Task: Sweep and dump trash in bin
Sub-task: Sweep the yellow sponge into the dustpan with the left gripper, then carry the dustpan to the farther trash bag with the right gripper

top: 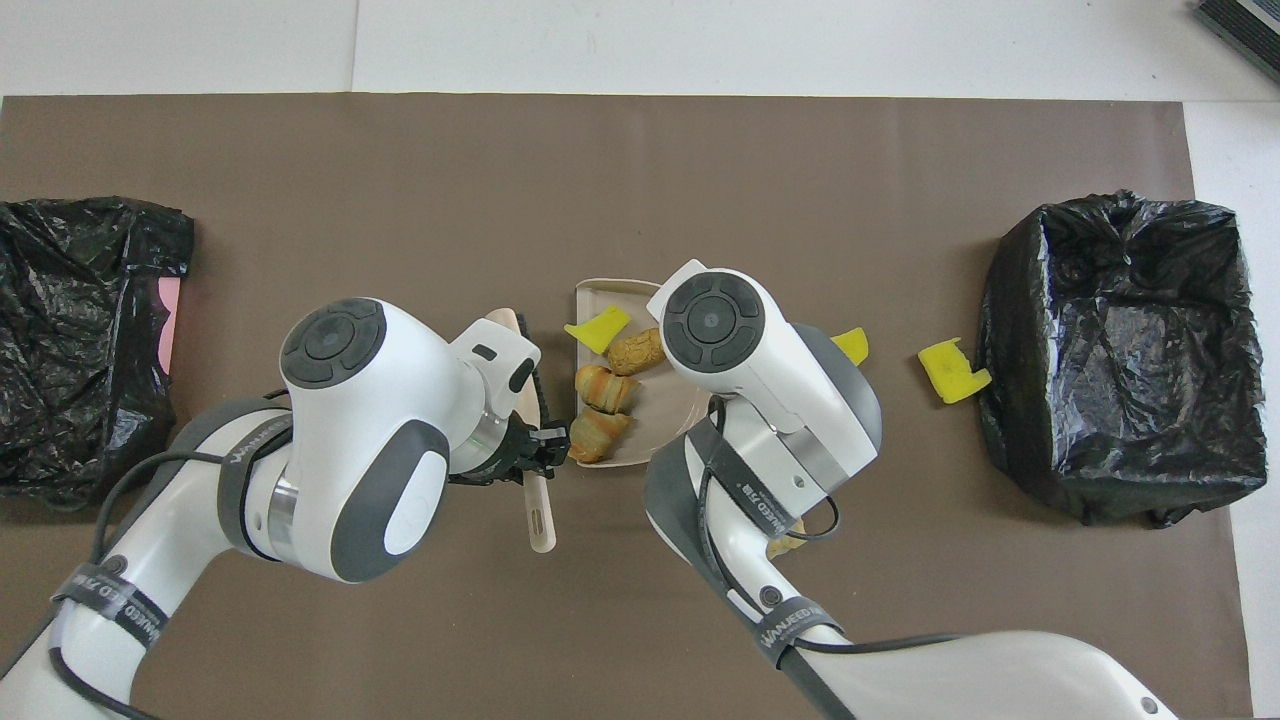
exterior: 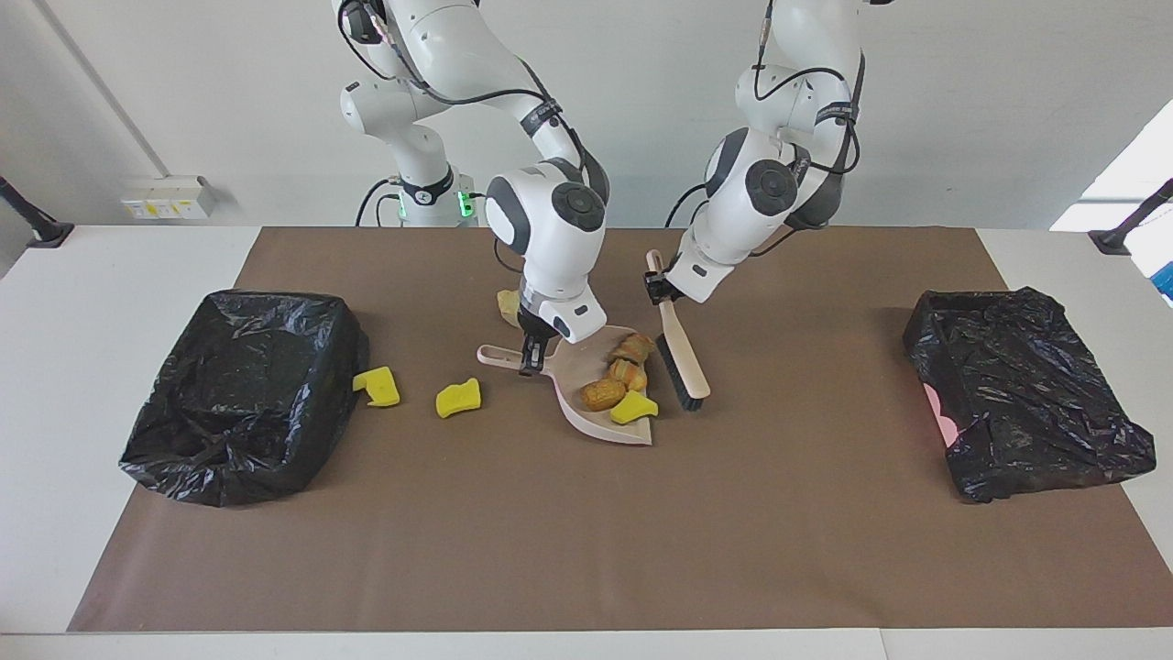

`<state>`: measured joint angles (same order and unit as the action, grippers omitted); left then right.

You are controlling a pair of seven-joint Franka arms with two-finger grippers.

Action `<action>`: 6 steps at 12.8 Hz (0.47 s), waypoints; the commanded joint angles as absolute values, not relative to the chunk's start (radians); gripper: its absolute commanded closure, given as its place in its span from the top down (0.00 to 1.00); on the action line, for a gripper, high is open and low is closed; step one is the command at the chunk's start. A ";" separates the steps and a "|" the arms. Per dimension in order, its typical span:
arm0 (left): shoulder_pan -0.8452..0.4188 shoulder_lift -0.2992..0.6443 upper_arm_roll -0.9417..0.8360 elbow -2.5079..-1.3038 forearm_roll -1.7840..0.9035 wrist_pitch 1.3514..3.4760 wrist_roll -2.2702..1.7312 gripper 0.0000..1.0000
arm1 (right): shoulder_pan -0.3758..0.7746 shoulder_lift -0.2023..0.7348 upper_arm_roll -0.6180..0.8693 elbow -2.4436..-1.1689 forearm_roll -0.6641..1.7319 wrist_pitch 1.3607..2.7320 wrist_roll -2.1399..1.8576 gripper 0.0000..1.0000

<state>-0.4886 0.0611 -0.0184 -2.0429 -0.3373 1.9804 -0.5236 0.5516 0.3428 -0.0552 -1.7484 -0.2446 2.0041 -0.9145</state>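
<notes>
Beige dustpan [exterior: 600, 394], carrying four scraps [exterior: 619, 380], rides level in the right gripper [exterior: 530, 356], pinched on its handle. The left gripper [exterior: 656, 289] clamps the brush [exterior: 680, 359] at the pan's nine o'clock. Three scraps remain loose; keep the pan flat.

My white table [exterior: 110, 275], covered by a brown mat [exterior: 586, 513], stands before a plain pale wall [exterior: 962, 110] bearing a socket strip [exterior: 168, 196], with daylight at one corner.
</notes>
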 commanded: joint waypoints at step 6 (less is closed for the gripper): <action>-0.587 -0.254 -0.051 -2.260 -0.138 1.851 -0.568 0.00 | 0.379 0.247 -0.051 -1.724 -0.179 1.913 -1.211 0.00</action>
<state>-0.5101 -0.1491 -0.0509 -2.1035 -0.1672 1.7464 -0.5411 0.4317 0.2797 -0.0602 -1.7372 -0.2026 1.9579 -1.1191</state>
